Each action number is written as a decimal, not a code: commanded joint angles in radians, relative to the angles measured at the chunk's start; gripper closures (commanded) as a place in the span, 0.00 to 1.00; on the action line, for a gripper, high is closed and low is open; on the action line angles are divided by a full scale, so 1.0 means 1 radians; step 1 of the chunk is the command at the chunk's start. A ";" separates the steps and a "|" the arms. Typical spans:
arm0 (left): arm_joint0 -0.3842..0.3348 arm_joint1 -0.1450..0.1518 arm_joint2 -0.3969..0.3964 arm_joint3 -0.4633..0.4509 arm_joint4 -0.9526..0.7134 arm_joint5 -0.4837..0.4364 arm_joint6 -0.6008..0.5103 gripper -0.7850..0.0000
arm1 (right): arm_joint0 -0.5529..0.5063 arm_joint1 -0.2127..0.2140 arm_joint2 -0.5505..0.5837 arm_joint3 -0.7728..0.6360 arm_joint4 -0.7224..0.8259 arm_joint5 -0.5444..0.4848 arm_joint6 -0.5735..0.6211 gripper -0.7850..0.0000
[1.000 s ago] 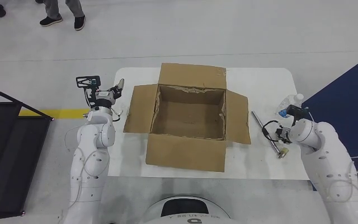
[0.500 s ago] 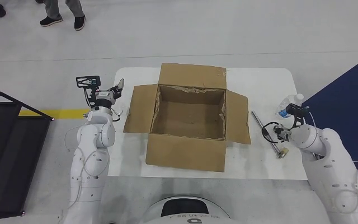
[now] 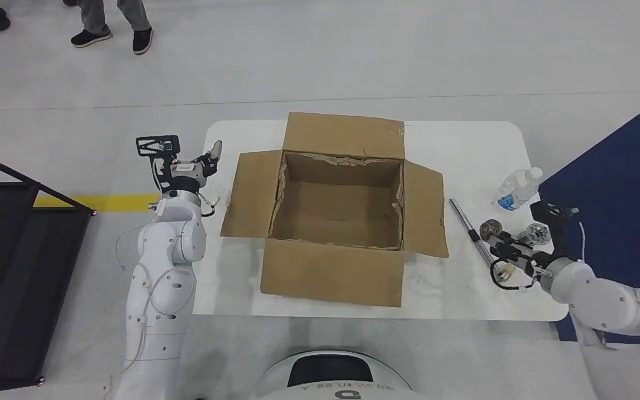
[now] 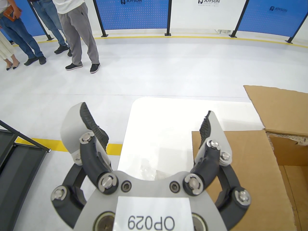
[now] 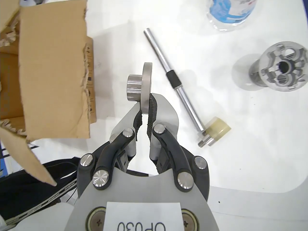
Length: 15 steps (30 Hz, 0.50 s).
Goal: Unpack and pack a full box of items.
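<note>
Your box (image 3: pixel 335 272) stands open mid-counter (image 3: pixel 460 160) with nothing visible inside, so unpacking looks done. Your right gripper (image 5: pixel 145 111) pinches a flanged metal disc (image 5: pixel 146 82) beside the box. The rod (image 5: pixel 168 73), bottle (image 5: pixel 231 3) and metal hub (image 5: pixel 281 68) await packing. Your left gripper (image 4: pixel 146 123) is spread, holding nothing.

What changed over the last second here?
The right gripper, jaws shut on a flanged disc, drew back toward the near right corner of the table, uncovering the bottle. The left gripper, box and rod stayed put.
</note>
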 commanded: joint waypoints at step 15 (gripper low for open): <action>0.000 0.000 0.000 0.000 0.000 0.000 0.000 0.00 | -0.069 -0.009 0.059 -0.185 -0.012 -0.103 -0.083 1.00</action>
